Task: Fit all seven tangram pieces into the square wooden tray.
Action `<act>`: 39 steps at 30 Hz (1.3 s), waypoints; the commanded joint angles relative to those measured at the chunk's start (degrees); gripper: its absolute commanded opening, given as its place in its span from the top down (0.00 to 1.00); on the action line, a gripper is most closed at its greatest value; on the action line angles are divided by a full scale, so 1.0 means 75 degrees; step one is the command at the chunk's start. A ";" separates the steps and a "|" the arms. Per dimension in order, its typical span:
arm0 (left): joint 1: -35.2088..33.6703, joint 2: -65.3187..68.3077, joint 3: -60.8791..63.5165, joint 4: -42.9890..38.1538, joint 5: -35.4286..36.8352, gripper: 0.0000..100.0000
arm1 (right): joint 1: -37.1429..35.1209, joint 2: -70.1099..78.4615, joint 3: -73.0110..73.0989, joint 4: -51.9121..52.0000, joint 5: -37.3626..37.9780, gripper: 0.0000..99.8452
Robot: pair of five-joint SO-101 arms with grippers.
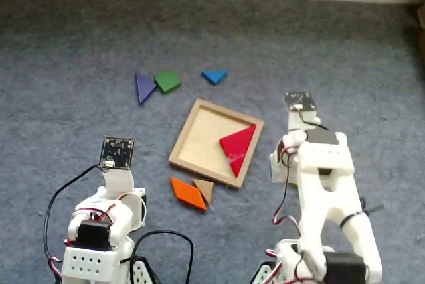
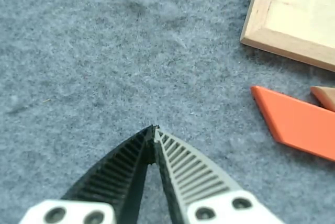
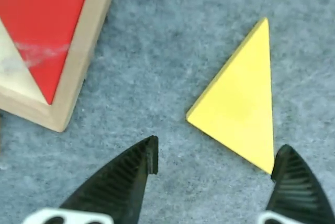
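The right end effector (image 3: 217, 153) is hanging wide open over the yellow triangle (image 3: 238, 103). One fingertip is sitting just past the piece's sharp corner and the other is standing clear of its long edge. The triangle is lying flat on the grey felt counter (image 1: 66, 45), near a corner of the square wooden tray (image 1: 199, 115) but apart from it, at roughly 4 o'clock from the tray in the high view.

The red triangle (image 1: 239, 144) is already lying in the tray's 3 o'clock corner. The orange parallelogram (image 1: 188, 193) and the tan triangle (image 1: 204, 190) are waiting at 6 to 7 o'clock. The purple triangle (image 1: 144, 87), green square (image 1: 167, 81) and blue triangle (image 1: 214, 76) are lying between 10 and 12 o'clock.

The left end effector (image 2: 154, 132) is resting pinched together and empty over bare felt.

The step in hand is looking like the pickup of the yellow piece. Pinching at that pointed corner is likely to spin a thin tile, so the fingers are better shifted toward its broad middle. They also need pressing down into the felt before they squeeze.
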 commanded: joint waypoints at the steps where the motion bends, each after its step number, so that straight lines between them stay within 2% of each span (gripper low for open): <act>1: -0.0088 -0.0205 0.0147 0.0047 -0.0023 0.99 | 0.0100 0.0862 -0.0944 -0.0088 -0.0070 0.66; 9: -0.0088 -0.0205 0.0147 0.0047 -0.0023 0.99 | 0.0580 0.1741 -0.1612 -0.0088 -0.0047 0.66; 15: -0.0088 -0.0205 0.0147 0.0047 -0.0023 0.99 | 0.0604 0.1799 -0.1565 -0.0147 -0.0035 0.58; 21: -0.0088 -0.0205 0.0147 0.0047 -0.0023 0.99 | 0.0627 0.1811 -0.1295 -0.0592 0.0434 0.58; 34: -0.0088 -0.0205 0.0147 0.0047 -0.0023 0.99 | 0.0592 0.1811 -0.0498 -0.0944 0.0516 0.58; 39: -0.0088 -0.0205 0.0147 0.0047 -0.0023 0.99 | 0.0627 0.1811 -0.0369 -0.0967 0.1137 0.65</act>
